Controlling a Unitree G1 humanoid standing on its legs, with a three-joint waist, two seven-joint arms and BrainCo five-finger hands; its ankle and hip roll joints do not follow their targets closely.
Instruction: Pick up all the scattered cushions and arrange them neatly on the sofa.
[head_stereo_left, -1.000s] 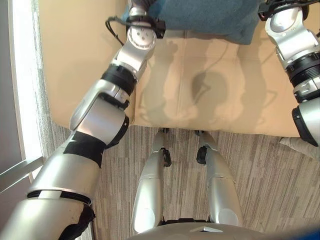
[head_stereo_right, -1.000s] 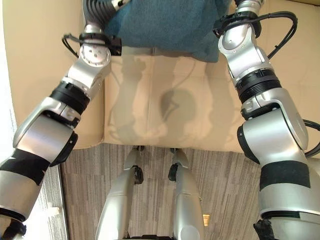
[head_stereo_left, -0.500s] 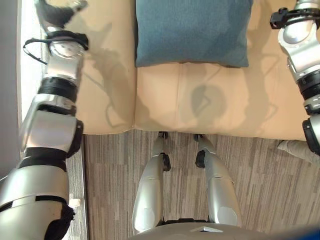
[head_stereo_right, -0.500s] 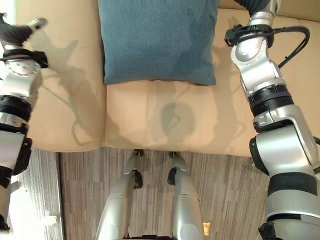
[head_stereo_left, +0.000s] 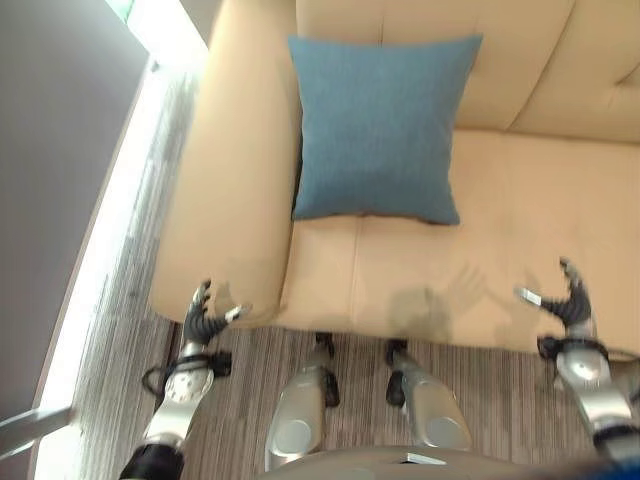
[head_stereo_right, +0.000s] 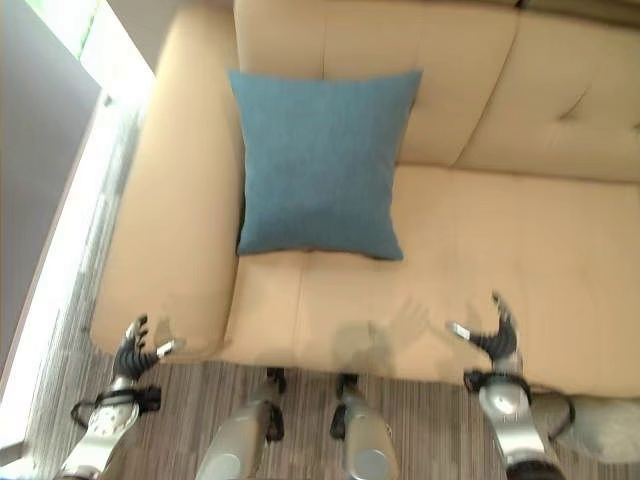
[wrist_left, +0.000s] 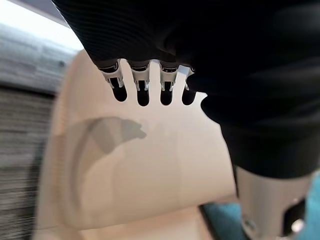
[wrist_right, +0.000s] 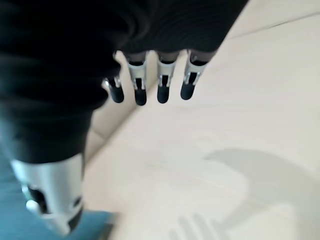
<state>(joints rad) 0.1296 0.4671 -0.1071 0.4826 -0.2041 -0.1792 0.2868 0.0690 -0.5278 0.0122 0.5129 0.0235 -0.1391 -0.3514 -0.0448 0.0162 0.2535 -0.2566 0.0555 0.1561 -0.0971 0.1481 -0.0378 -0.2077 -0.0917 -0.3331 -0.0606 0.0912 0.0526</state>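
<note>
A blue cushion (head_stereo_left: 378, 128) stands propped against the backrest of the beige sofa (head_stereo_left: 520, 215), at the seat's end next to the armrest (head_stereo_left: 225, 190), its lower edge resting on the seat. It lies ahead of both hands and well apart from each, closer to the left hand's side.

The left hand (head_stereo_left: 204, 318) hangs at the front end of the armrest, low by the sofa's front edge, with its fingers spread and relaxed, holding nothing. In the left wrist view its fingers (wrist_left: 142, 90) point straight out over the beige upholstery, with a sliver of blue cushion past the thumb.

The right hand (head_stereo_left: 566, 303) hovers over the front edge of the seat, to the right of the cushion, fingers splayed apart and empty as well. In the right wrist view its fingers (wrist_right: 162, 85) extend straight above the bare seat, their shadow falling on the upholstery below, and a corner of the blue cushion shows beside the thumb.

Striped grey carpet (head_stereo_left: 250, 390) runs under the sofa's front. On it, just beyond the right hand's outer side, part of a pale grey cushion (head_stereo_right: 600, 425) lies on the floor.
</note>
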